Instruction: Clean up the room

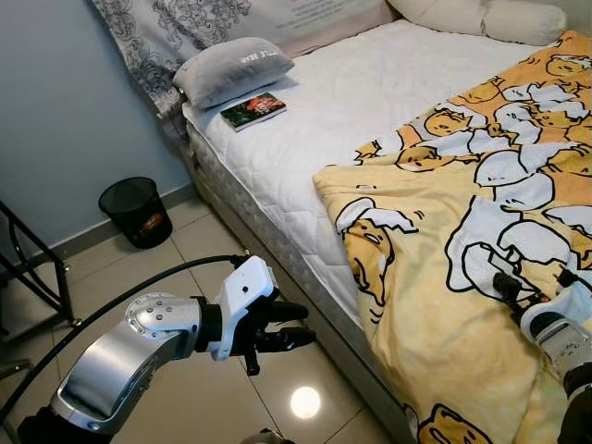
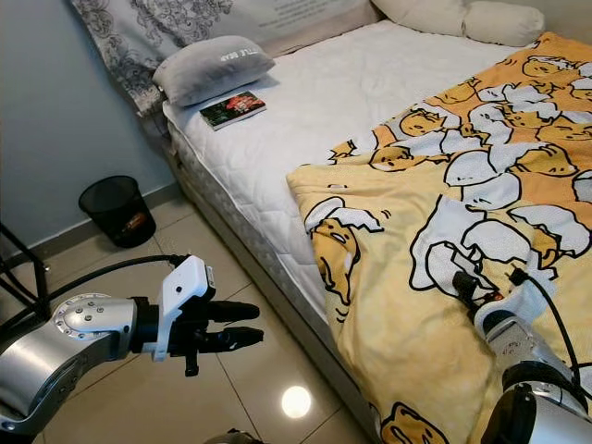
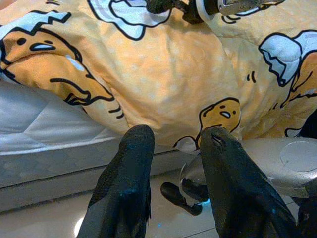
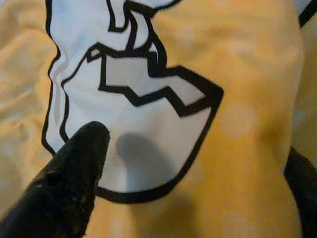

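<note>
**Robot beside the bed with the yellow blanket**

The robot stands next to a bed (image 1: 305, 120). Its left arm is bent and held out over the floor (image 1: 185, 277), with the left gripper (image 1: 294, 326) pointing toward the side of the bed. The two black fingers (image 3: 129, 183) are spread apart and hold nothing.

The right arm reaches forward over the yellow blanket (image 1: 435, 305). The right gripper (image 1: 535, 284) hovers just above the cloth, on a white cartoon shape. Its fingers are wide apart, one on each side, with the tips just above the blanket. It is not pinching the cloth.

The blanket covers the near part of the bed and hangs over the edge toward the floor. The far part of the mattress is bare and white. A grey pillow (image 1: 231, 69) lies at the head end, and a small book (image 1: 253, 110) lies just beside it. A black bin (image 1: 136, 211) stands on the floor by the wall.

The left wrist view looks across at the hanging blanket and the right gripper above it. The right wrist view shows the cloth up close.
</note>
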`<state>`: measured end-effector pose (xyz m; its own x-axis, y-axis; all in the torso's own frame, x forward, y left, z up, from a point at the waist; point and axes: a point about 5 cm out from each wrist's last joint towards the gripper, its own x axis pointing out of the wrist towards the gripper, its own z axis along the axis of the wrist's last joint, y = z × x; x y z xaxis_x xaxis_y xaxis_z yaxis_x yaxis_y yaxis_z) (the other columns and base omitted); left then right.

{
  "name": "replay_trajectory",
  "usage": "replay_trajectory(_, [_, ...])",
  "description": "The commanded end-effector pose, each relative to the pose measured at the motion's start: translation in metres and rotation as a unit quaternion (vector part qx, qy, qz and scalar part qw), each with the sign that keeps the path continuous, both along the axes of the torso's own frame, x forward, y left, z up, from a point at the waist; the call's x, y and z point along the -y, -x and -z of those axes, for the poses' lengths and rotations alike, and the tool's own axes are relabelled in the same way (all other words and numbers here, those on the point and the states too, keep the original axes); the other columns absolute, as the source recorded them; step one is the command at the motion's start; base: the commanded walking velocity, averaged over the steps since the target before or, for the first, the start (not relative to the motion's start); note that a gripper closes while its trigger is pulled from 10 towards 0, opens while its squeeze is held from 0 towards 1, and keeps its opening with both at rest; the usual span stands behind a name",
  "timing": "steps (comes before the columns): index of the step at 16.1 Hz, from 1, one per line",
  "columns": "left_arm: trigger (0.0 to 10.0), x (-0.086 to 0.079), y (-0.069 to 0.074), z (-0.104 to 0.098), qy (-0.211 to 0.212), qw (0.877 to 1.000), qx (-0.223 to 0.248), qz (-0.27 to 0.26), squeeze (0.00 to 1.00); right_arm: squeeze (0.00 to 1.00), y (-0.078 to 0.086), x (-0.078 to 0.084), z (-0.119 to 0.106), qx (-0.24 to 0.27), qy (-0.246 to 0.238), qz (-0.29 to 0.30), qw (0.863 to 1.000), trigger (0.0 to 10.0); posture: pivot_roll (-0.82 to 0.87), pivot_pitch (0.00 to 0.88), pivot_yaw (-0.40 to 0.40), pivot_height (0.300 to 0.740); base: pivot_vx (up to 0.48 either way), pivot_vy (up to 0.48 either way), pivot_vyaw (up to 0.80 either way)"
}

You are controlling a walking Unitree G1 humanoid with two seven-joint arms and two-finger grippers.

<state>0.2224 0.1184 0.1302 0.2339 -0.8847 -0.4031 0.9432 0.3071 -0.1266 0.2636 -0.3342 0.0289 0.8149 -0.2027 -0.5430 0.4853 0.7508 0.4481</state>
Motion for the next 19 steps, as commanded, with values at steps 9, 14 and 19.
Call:
replay_trajectory(9, [10.0,-0.001,-0.006,-0.001,-0.006,1.000,0.010,-0.010,0.00,0.00,-0.001,0.002,-0.004,0.052,-0.035,0.034,0.997,0.0,0.04,0.000,0.127,0.740,0.000,0.000,0.00])
replay_trajectory(14, [10.0,0.000,-0.006,0.001,-0.005,1.000,0.014,-0.014,0.00,0.00,-0.008,-0.006,-0.008,0.091,-0.076,0.032,0.992,0.0,0.04,0.000,0.112,0.740,0.000,0.000,0.00])
replay_trajectory(19, [10.0,0.001,-0.005,0.002,-0.004,1.000,0.015,-0.016,0.00,0.00,-0.007,-0.015,-0.002,0.108,-0.108,0.024,0.988,0.0,0.03,0.000,0.109,0.740,0.000,0.000,0.00])
